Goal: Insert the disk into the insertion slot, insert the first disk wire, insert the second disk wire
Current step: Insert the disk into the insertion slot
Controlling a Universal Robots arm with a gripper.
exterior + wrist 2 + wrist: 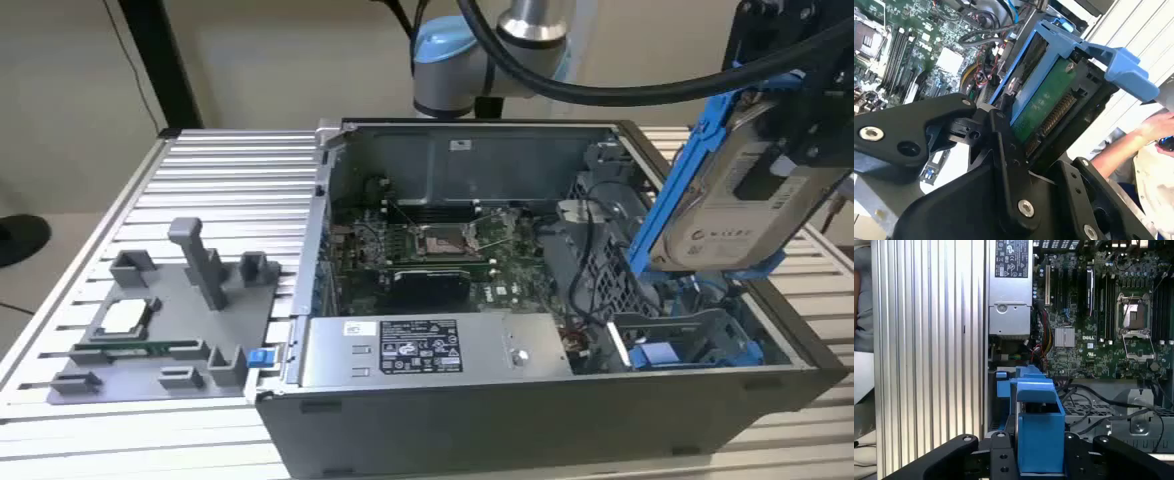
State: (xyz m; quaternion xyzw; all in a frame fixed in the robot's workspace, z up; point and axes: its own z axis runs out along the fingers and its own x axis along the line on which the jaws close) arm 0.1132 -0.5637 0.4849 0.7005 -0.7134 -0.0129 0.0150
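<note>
Item: disk (731, 215) in blue carrier (1039, 425). Held aloft, tilted, at 3 o'clock in exterior view, above slot (674, 340) at 5 o'clock; not seated. Gripper (787, 140) fingers clamped on it. Handling (est.): rigid, dense, shock-sensitive; PCB (1046, 107) bare. Grip carrier edges, not PCB.

Open grey metal computer case (534, 425), green motherboard (518, 272) inside, white-stickered grey metal box (334, 355), grey plastic fixture (174, 335), ribbed aluminium table (227, 170).
</note>
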